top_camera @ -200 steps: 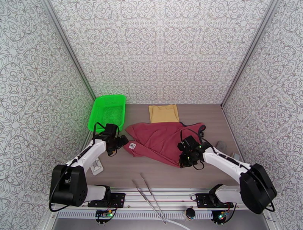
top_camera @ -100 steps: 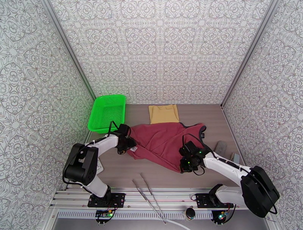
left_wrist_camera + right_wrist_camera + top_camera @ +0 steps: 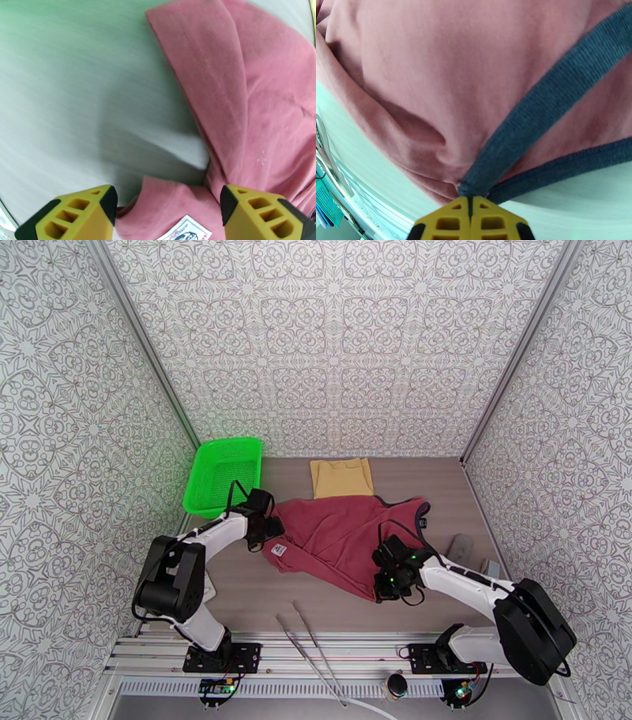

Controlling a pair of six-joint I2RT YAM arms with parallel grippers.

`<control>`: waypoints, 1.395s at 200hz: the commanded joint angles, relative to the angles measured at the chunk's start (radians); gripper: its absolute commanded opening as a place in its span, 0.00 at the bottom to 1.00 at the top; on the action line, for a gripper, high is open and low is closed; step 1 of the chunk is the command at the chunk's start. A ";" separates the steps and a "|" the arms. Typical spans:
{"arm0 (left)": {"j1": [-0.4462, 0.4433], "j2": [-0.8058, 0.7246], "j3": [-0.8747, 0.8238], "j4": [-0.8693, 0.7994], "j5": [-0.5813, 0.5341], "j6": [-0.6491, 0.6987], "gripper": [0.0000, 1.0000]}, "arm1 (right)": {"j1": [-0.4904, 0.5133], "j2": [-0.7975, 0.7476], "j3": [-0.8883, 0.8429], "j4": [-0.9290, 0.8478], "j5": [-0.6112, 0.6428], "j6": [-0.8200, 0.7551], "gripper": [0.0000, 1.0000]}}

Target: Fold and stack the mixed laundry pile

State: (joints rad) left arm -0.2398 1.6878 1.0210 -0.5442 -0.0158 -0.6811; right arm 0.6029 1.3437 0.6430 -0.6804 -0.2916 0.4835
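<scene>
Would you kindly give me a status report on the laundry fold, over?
Left gripper open, straddling the maroon tank top at its white label. Right gripper shut on its navy trim. Tan cloth lies behind it; green basket apart at far left.

tank top (image 3: pixel 256 98) label (image 3: pixel 181 231) cut off below; text illegible

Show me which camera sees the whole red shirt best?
The top view: the maroon tank top lies on the table, nearly its whole outline in sight. The left wrist view catches a folded edge and its white label; the right wrist view, close-up cloth and navy trim.
</scene>
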 commanded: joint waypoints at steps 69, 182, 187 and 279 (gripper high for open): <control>-0.025 -0.050 0.002 -0.021 -0.061 0.028 0.00 | 0.012 0.035 0.041 -0.002 0.024 0.001 0.00; -0.465 -0.817 -0.366 -0.445 -0.294 -0.493 0.56 | 0.013 0.061 0.032 0.035 0.036 0.014 0.00; -0.492 -0.837 -0.375 -0.459 -0.306 -0.522 0.60 | 0.012 0.063 0.033 0.037 0.036 0.013 0.00; -0.248 -0.592 -0.087 -0.308 -0.205 -0.175 0.64 | 0.012 0.074 0.067 0.029 0.063 0.014 0.00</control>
State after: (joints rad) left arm -0.5751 0.9520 0.8883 -1.0332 -0.3519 -1.0519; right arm 0.6075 1.4052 0.6807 -0.6586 -0.2771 0.4835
